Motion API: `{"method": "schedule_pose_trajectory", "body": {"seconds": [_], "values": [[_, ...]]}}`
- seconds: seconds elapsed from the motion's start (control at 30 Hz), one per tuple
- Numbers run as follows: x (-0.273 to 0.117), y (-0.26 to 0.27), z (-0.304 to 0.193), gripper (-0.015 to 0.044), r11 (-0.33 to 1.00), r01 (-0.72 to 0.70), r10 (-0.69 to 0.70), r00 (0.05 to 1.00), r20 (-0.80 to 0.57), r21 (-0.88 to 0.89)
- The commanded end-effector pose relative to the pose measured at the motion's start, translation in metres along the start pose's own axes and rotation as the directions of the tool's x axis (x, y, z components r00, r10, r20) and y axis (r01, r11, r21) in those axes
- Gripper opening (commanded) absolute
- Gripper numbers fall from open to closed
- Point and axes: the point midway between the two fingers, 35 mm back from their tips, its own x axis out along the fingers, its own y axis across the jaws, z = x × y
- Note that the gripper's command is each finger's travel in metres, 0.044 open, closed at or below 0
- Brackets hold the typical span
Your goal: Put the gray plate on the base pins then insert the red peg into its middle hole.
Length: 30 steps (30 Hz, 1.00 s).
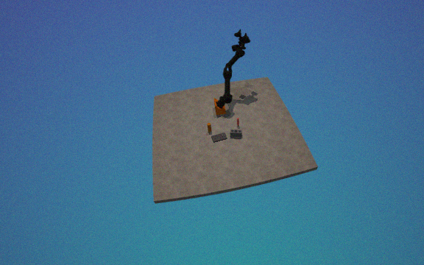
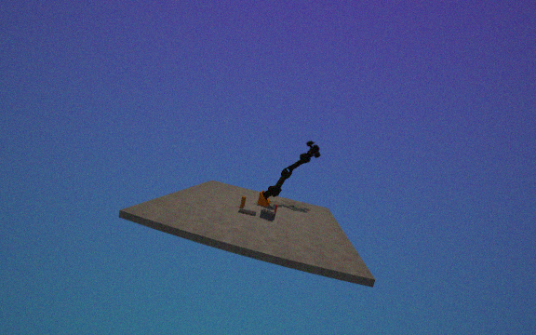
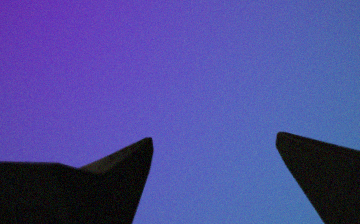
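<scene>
No readable text; no labels, numbers or signs.

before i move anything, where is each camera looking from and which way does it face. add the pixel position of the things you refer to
Top: high up, off the table [image 1: 182, 165] [image 2: 194, 223], facing down at a slant; shows the whole arm [image 1: 227, 79] [image 2: 279, 181] and its open tool [image 1: 244, 32] [image 2: 312, 142] [image 3: 214, 141].
Exterior: lower, beyond the table's edge, facing across it at a shallow slant; shows the whole arm.
Wrist: by the tool, facing out past its two fingertips into blue-violet background; no table in view.
Shared: top and exterior both show the red peg [image 1: 238, 122] [image 2: 275, 209] and orange cylinder [image 1: 209, 128] [image 2: 243, 202].
</scene>
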Motion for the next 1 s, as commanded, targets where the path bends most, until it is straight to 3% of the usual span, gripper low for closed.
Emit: {"method": "schedule_pose_trajectory", "body": {"seconds": [0.0, 0.1, 0.33, 0.47, 0.7, 0.97], "values": [[0.000, 0.000, 0.000, 0.0426, 1.000, 0.000, 0.000, 1.000, 0.000, 0.000], [-0.004, -0.004, 0.016, 0.0440, 0.999, 0.019, -0.017, 0.999, 0.038, -0.045], [-0.035, -0.029, 0.118, 0.0440, 0.930, 0.204, -0.115, 0.951, 0.285, -0.305], [-0.063, -0.023, 0.175, 0.0440, 0.929, 0.241, -0.113, 0.907, 0.407, -0.280], [-0.094, -0.032, 0.229, 0.0440, 0.864, 0.366, -0.137, 0.831, 0.539, -0.344], [-0.156, -0.040, 0.304, 0.0440, 0.731, 0.564, -0.137, 0.671, 0.729, -0.383]]}}
